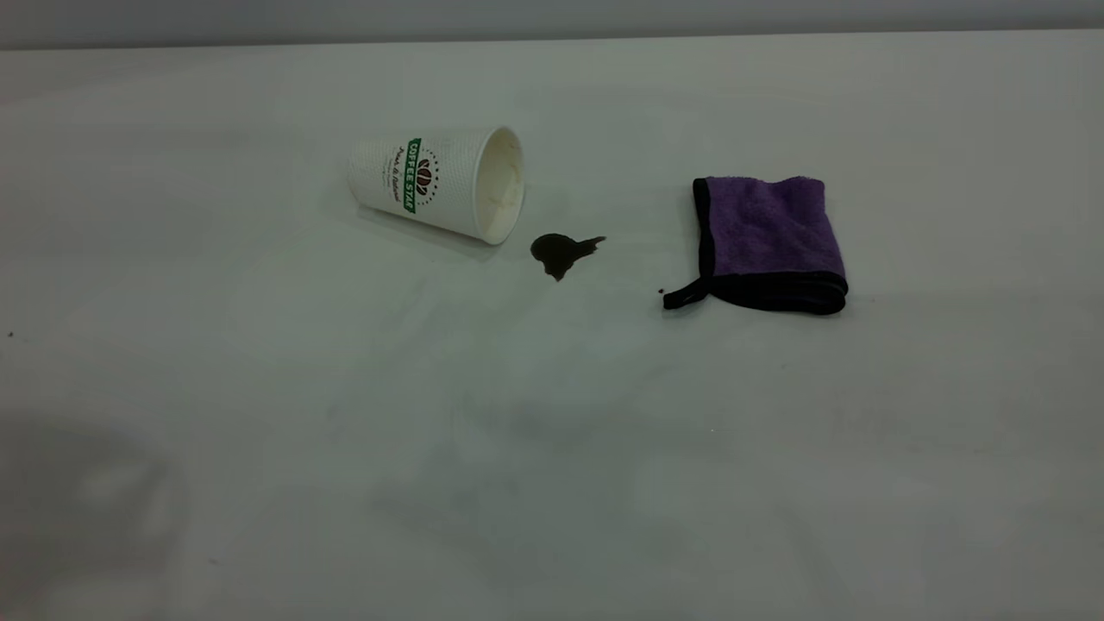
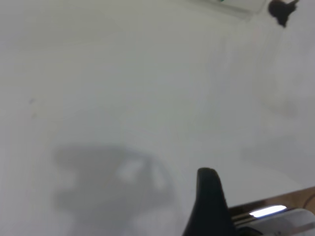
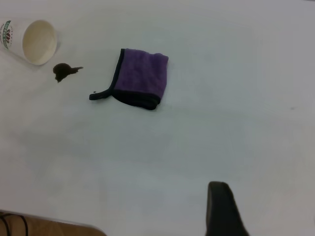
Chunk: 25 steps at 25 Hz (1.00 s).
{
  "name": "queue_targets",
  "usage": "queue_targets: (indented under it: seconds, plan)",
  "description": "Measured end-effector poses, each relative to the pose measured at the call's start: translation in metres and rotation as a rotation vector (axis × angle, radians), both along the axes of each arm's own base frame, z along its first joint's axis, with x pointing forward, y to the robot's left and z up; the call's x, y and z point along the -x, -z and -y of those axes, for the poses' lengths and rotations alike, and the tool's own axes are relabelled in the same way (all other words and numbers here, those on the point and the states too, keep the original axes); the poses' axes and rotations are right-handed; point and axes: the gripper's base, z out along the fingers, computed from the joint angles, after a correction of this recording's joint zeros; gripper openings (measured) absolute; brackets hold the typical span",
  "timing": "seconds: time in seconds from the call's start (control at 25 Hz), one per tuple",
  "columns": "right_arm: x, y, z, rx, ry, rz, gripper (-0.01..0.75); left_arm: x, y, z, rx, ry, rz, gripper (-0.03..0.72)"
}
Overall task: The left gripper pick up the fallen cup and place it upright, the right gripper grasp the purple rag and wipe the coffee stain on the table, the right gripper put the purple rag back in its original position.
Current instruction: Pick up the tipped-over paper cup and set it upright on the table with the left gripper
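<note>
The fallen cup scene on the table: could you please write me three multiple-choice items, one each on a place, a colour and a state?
1. Where is the coffee stain?
A. Between the fallen cup and the purple rag
B. Inside the cup
C. Under the rag

2. What colour is the rag's edging?
A. White
B. Black
C. Green

3. How does the cup lie on the table?
A. Upright
B. Upside down
C. On its side

Answers: 1 A, the exterior view shows the blot on bare tabletop between them. 2 B, a dark border and loop frame the purple. 3 C, its open mouth faces sideways toward the stain.

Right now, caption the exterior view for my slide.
Fallen cup, coffee stain and purple rag on the table.
</note>
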Motion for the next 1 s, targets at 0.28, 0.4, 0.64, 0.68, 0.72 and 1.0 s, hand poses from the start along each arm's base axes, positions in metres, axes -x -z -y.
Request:
queue_targets:
  seconds: [0.28, 0.4, 0.64, 0.68, 0.72, 1.0]
  plan:
    - [0.0, 0.0, 0.0, 0.0, 0.0, 0.0, 0.48, -0.093, 0.026, 0.059, -0.045, 0.19, -0.082, 0.582]
    - [0.0, 0.0, 0.0, 0.0, 0.0, 0.0, 0.48, -0.129, 0.049, 0.093, -0.116, 0.227, -0.128, 0.58]
    - [0.0, 0.0, 0.0, 0.0, 0.0, 0.0, 0.48, -0.186, 0.106, 0.16, -0.292, 0.237, -0.161, 0.58]
    - [0.0, 0.0, 0.0, 0.0, 0.0, 0.0, 0.48, -0.192, 0.111, 0.173, -0.305, 0.244, -0.148, 0.58]
    - [0.0, 0.0, 0.0, 0.0, 0.0, 0.0, 0.48, -0.198, 0.12, 0.185, -0.319, 0.248, -0.14, 0.58]
    - [0.0, 0.0, 0.0, 0.0, 0.0, 0.0, 0.48, -0.218, 0.153, 0.239, -0.349, 0.221, -0.072, 0.58]
